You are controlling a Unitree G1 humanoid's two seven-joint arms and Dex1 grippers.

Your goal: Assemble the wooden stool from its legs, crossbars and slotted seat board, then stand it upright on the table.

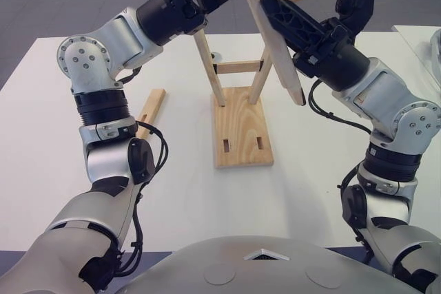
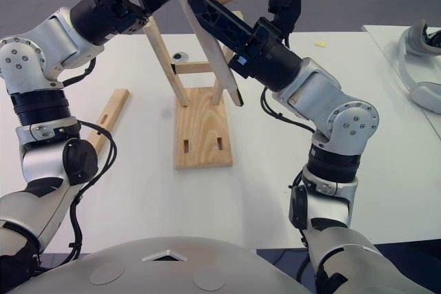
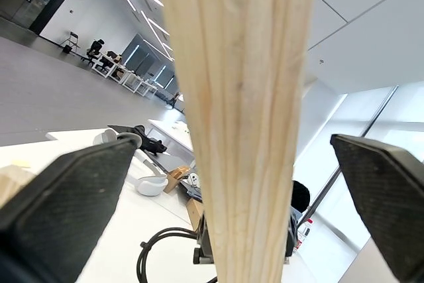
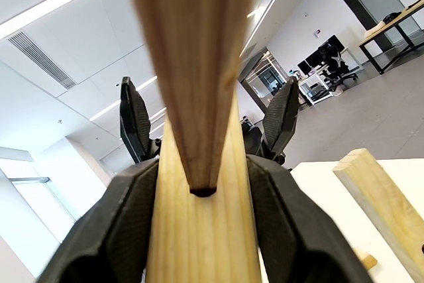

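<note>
White table (image 1: 344,191), slotted seat board (image 1: 241,132) flat at its middle, two legs and crossbar (image 1: 238,67) standing in it, second leg frame (image 1: 286,67) tilted above, right gripper (image 4: 202,183) pinching it, left gripper (image 3: 232,144) spread around it, loose bar (image 1: 151,108) beside board

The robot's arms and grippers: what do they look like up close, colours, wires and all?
The left arm and right arm are silver-grey rounded shells with black sections between. Round joint caps carry rings of small screws. Black cables loop outside them. The left gripper and right gripper are black; their fingers have finely textured pads.
</note>
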